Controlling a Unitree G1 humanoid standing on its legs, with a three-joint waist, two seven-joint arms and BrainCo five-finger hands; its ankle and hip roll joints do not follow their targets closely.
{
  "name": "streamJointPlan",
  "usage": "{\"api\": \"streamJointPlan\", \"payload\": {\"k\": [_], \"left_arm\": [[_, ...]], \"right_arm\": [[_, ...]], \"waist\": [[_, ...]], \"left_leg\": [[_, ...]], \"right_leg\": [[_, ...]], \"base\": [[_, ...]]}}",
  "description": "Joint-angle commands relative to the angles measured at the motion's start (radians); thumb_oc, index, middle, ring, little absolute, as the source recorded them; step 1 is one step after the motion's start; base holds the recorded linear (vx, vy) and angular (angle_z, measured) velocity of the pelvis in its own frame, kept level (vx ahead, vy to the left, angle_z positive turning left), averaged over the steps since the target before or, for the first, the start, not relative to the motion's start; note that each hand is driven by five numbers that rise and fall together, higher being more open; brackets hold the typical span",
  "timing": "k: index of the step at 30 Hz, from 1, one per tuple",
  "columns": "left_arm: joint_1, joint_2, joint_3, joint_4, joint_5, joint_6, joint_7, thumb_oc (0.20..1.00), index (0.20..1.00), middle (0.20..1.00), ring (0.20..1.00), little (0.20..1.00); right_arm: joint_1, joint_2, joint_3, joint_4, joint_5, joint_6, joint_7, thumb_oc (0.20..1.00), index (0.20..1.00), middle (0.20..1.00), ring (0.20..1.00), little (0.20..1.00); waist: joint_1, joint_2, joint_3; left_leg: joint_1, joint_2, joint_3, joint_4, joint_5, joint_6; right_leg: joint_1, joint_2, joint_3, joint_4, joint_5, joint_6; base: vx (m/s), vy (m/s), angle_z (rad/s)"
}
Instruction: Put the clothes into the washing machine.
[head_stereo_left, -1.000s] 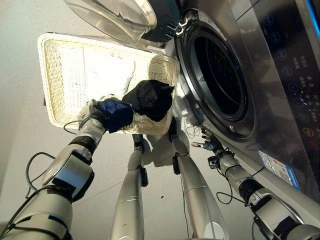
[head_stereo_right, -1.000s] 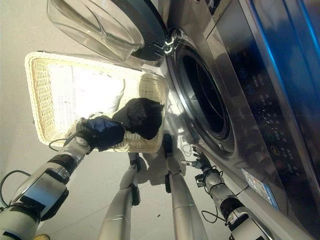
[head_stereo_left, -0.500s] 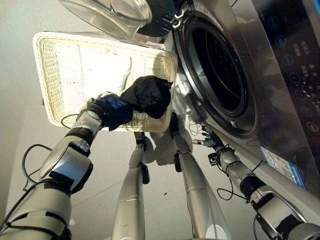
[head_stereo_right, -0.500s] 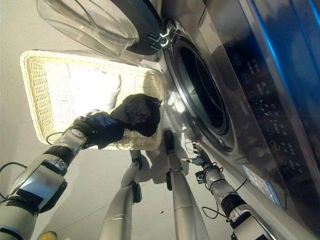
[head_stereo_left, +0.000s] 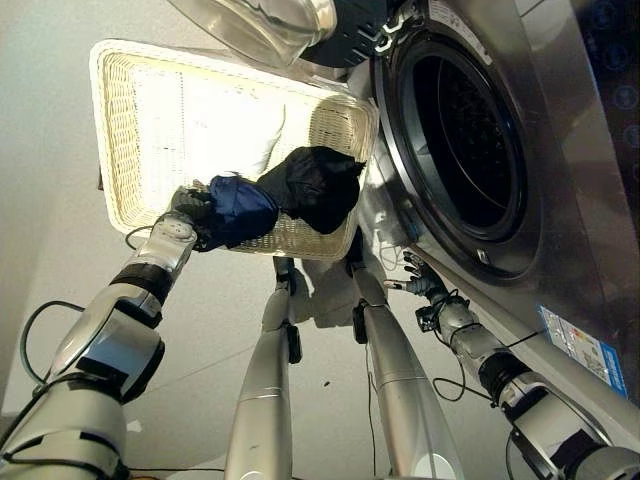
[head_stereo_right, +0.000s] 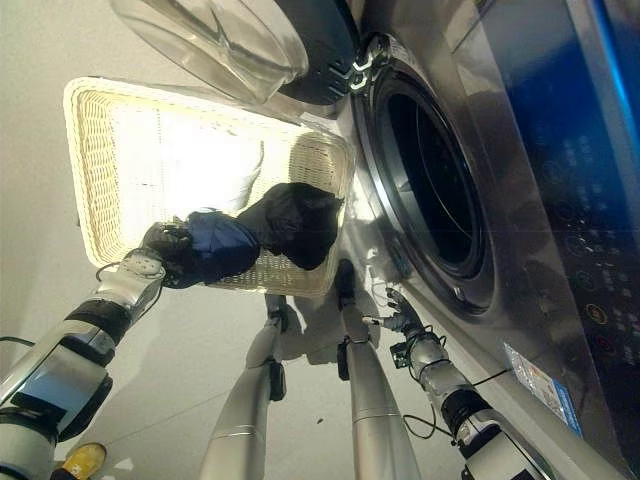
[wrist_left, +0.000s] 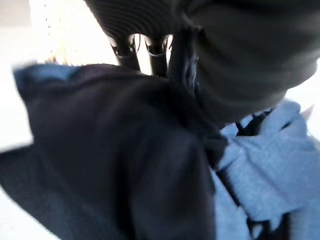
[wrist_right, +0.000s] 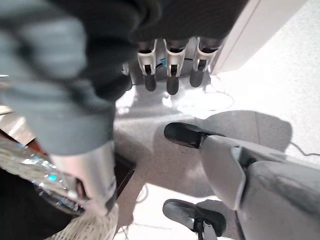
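A dark blue garment (head_stereo_left: 240, 208) is bunched at the near rim of the wicker basket (head_stereo_left: 120, 140), and my left hand (head_stereo_left: 192, 212) is shut on it from outside the rim. In the left wrist view the fingers (wrist_left: 129, 50) sink into the dark blue cloth (wrist_left: 115, 165), with a lighter blue fold (wrist_left: 270, 165) beside it. A black garment (head_stereo_left: 318, 185) lies in the basket's end nearest the washing machine (head_stereo_left: 560, 150). Its round drum opening (head_stereo_left: 470, 150) is dark, and its glass door (head_stereo_left: 265, 20) stands swung open. My right hand (head_stereo_left: 420, 285) hangs low beside the machine's front, fingers (wrist_right: 170, 75) relaxed, holding nothing.
A pale cloth (head_stereo_left: 225, 120) lies on the basket's floor. The basket stands on the light floor just left of the machine, under the open door. A small yellow object (head_stereo_right: 82, 460) lies on the floor at the lower left.
The camera has shifted, so the basket and machine sit further right in view. My left hand keeps its hold on the dark blue garment at the basket's near rim. The right hand has stayed put.
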Motion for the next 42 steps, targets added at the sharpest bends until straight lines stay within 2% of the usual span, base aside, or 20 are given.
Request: {"api": "streamJointPlan", "payload": {"k": [1,8,12,15,19,24,28,30,33,36,39,41,42], "left_arm": [[-0.005,-0.118,0.004,-0.143,0.054,-0.067,0.026,0.200,0.200,0.200,0.200,0.200],[0.122,-0.090,0.069,-0.231,0.121,-0.062,0.136,0.200,0.200,0.200,0.200,0.200],[0.263,-0.070,0.137,-0.319,0.115,-0.103,0.167,0.200,0.200,0.200,0.200,0.200],[0.319,-0.062,0.166,-0.367,0.104,-0.118,0.153,0.200,0.200,0.200,0.200,0.200],[0.470,-0.051,0.268,-0.543,0.013,-0.206,0.073,0.200,0.200,0.200,0.200,0.200],[0.548,-0.050,0.343,-0.741,-0.120,-0.260,-0.067,0.200,0.200,0.200,0.200,0.200],[0.582,-0.057,0.366,-0.836,-0.173,-0.286,-0.151,0.200,0.200,0.200,0.200,0.200],[0.588,-0.053,0.377,-0.907,-0.225,-0.291,-0.224,0.200,0.200,0.200,0.200,0.200],[0.584,-0.048,0.379,-0.952,-0.257,-0.283,-0.267,0.200,0.200,0.200,0.200,0.200],[0.569,-0.033,0.373,-1.013,-0.305,-0.269,-0.337,0.200,0.200,0.200,0.200,0.200],[0.548,-0.022,0.353,-1.049,-0.332,-0.258,-0.368,0.200,0.200,0.200,0.200,0.200],[0.541,-0.018,0.346,-1.057,-0.337,-0.253,-0.374,0.200,0.200,0.200,0.200,0.200],[0.521,-0.013,0.324,-1.073,-0.343,-0.237,-0.374,0.200,0.200,0.200,0.200,0.200]], "right_arm": [[0.067,-0.010,0.002,-0.078,0.046,-0.073,-0.014,1.000,1.000,1.000,1.000,1.000],[0.083,-0.010,-0.041,-0.207,0.082,-0.150,-0.039,1.000,1.000,1.000,1.000,1.000],[0.077,-0.028,-0.064,-0.331,0.037,-0.167,-0.041,1.000,1.000,1.000,1.000,1.000],[0.076,-0.037,-0.073,-0.376,0.018,-0.158,-0.043,1.000,1.000,1.000,1.000,1.000],[0.063,-0.053,-0.106,-0.499,-0.031,-0.117,-0.029,1.000,1.000,1.000,1.000,1.000],[0.039,-0.053,-0.116,-0.576,-0.140,-0.085,-0.023,1.000,1.000,1.000,1.000,1.000],[0.014,-0.058,-0.106,-0.604,-0.224,-0.072,-0.018,1.000,1.000,1.000,1.000,1.000],[-0.020,-0.070,-0.087,-0.611,-0.283,-0.051,0.011,1.000,1.000,1.000,1.000,1.000],[-0.042,-0.075,-0.064,-0.602,-0.303,-0.037,0.044,1.000,1.000,1.000,1.000,1.000],[-0.077,-0.082,-0.022,-0.594,-0.222,0.014,0.125,1.000,1.000,1.000,1.000,1.000],[-0.093,-0.072,0.008,-0.586,-0.101,0.050,0.200,1.000,1.000,1.000,1.000,1.000],[-0.096,-0.067,0.015,-0.587,-0.064,0.058,0.217,1.000,1.000,1.000,1.000,1.000],[-0.094,-0.044,0.031,-0.598,0.034,0.076,0.262,1.000,1.000,1.000,1.000,1.000]], "waist": [[-0.020,0.008,-0.003],[0.026,0.025,-0.003],[0.060,0.045,-0.003],[0.075,0.053,-0.003],[0.115,0.076,-0.003],[0.143,0.091,-0.003],[0.156,0.095,-0.003],[0.166,0.095,-0.003],[0.172,0.095,-0.003],[0.183,0.091,-0.003],[0.189,0.090,-0.003],[0.190,0.089,-0.003],[0.191,0.088,-0.003]], "left_leg": [[-0.005,-0.025,0.014,0.083,-0.047,-0.024],[0.060,-0.021,-0.021,0.030,-0.030,-0.026],[0.106,-0.017,-0.037,-0.007,-0.012,-0.030],[0.135,-0.017,-0.042,-0.015,-0.016,-0.031],[0.195,-0.015,-0.051,-0.037,-0.015,-0.033],[0.224,-0.023,-0.058,-0.040,-0.013,-0.030],[0.241,-0.028,-0.061,-0.037,-0.018,-0.029],[0.249,-0.032,-0.059,-0.028,-0.025,-0.028],[0.252,-0.036,-0.061,-0.022,-0.030,-0.027],[0.253,-0.041,-0.062,-0.012,-0.035,-0.025],[0.253,-0.047,-0.069,-0.009,-0.036,-0.023],[0.253,-0.047,-0.071,-0.008,-0.036,-0.022],[0.253,-0.049,-0.073,-0.009,-0.035,-0.020]], "right_leg": [[0.046,0.020,-0.026,-0.030,0.016,0.088],[0.110,0.009,-0.062,-0.043,0.006,0.094],[0.160,0.000,-0.093,-0.048,-0.007,0.099],[0.191,-0.005,-0.105,-0.049,-0.019,0.101],[0.256,-0.020,-0.135,-0.057,-0.038,0.104],[0.291,-0.033,-0.155,-0.064,-0.041,0.103],[0.315,-0.041,-0.169,-0.074,-0.040,0.103],[0.326,-0.047,-0.180,-0.083,-0.036,0.103],[0.332,-0.049,-0.183,-0.090,-0.033,0.103],[0.341,-0.052,-0.190,-0.098,-0.030,0.101],[0.345,-0.050,-0.191,-0.101,-0.029,0.098],[0.345,-0.049,-0.192,-0.100,-0.030,0.098],[0.347,-0.046,-0.193,-0.099,-0.033,0.097]], "base": [[-0.03,-0.037,0.11],[-0.06,-0.058,0.11],[-0.09,-0.037,0.04],[-0.04,-0.008,0.06],[-0.05,0.013,0.18],[-0.03,0.018,0.13],[-0.02,0.018,0.14],[-0.01,0.006,0.02],[0.00,-0.006,0.02],[0.00,0.000,0.00],[0.00,0.000,0.00],[0.00,0.000,0.00],[0.02,-0.034,0.02]]}}
